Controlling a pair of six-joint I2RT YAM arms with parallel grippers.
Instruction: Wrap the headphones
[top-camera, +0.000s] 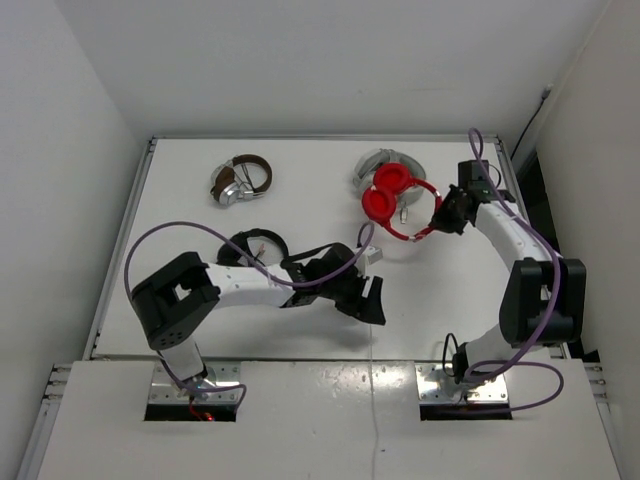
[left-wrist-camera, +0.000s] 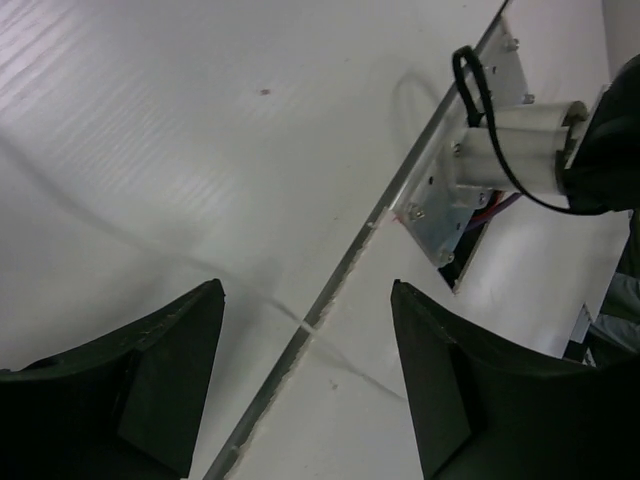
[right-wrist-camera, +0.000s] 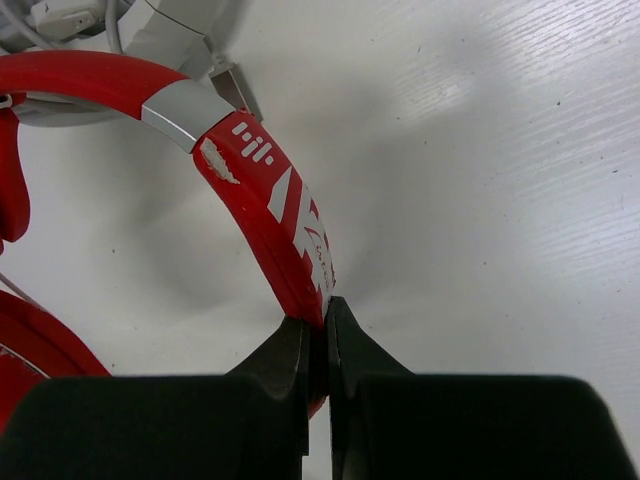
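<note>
The red headphones (top-camera: 395, 200) lie at the back right of the table with their round earcups folded together. My right gripper (top-camera: 440, 213) is shut on the red headband (right-wrist-camera: 265, 195), which runs between its jaws (right-wrist-camera: 318, 312). A thin white cable (top-camera: 373, 400) trails from the table over the front edge. My left gripper (top-camera: 365, 303) hangs open above the middle front of the table. In the left wrist view the cable (left-wrist-camera: 300, 318) crosses the table's edge strip between the spread fingers of the left gripper (left-wrist-camera: 306, 290), which hold nothing.
White-grey headphones (top-camera: 378, 163) lie partly under the red ones, seen again as white-grey headphones (right-wrist-camera: 170, 30) in the right wrist view. Black headphones (top-camera: 255, 247) sit by the left arm and brown-silver headphones (top-camera: 240, 181) at the back left. The right arm's base (left-wrist-camera: 500, 150) stands near the front edge.
</note>
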